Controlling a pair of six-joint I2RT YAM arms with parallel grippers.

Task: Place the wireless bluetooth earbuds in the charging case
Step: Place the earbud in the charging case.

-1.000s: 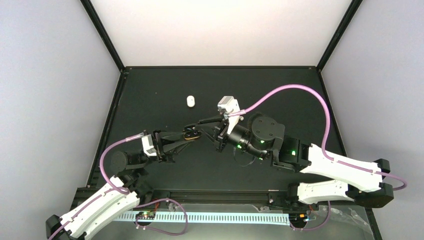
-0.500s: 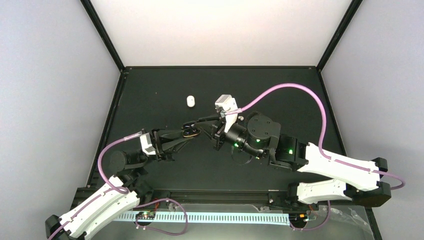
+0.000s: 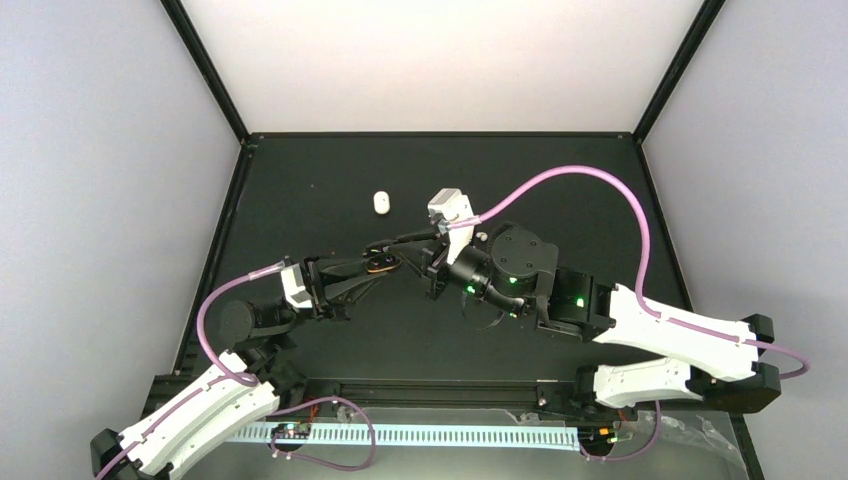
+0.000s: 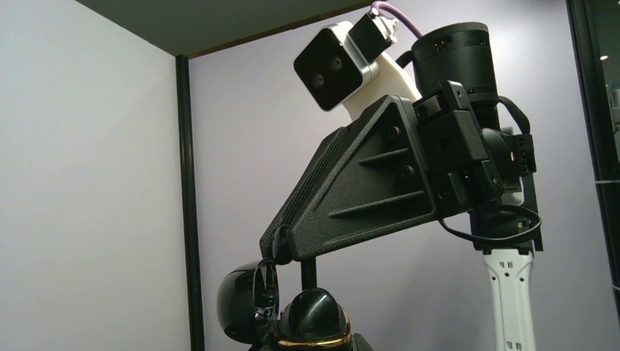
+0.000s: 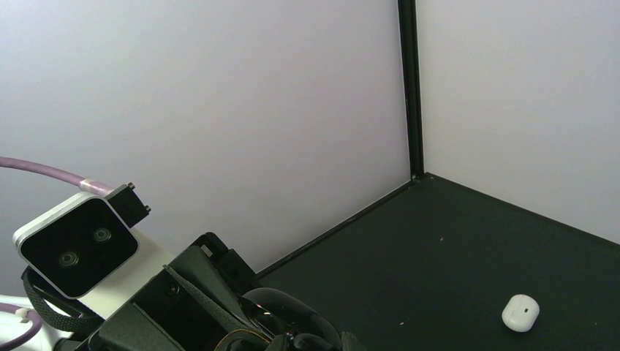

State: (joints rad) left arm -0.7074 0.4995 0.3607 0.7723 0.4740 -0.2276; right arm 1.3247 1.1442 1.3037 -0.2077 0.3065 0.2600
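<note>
Your right pincer [image 3: 392, 248] has crept left; its closure you cannot tell. Your left pincer [image 3: 382, 263] stays clamped on the charging case [image 3: 377, 265], a white earbud [image 3: 381, 202] case well beyond.

A black table [image 3: 300, 180] fills the middle; a white wall [image 3: 440, 60] rises at 12 o'clock; a lilac wall [image 3: 100, 200] stands at 9 o'clock, a second lilac wall [image 3: 760, 180] at 3 o'clock; black posts [image 3: 205, 68] (slanting outward) rise at 11 and 1 o'clock; a white slotted strip [image 3: 450, 435] lies at 6 o'clock.
</note>
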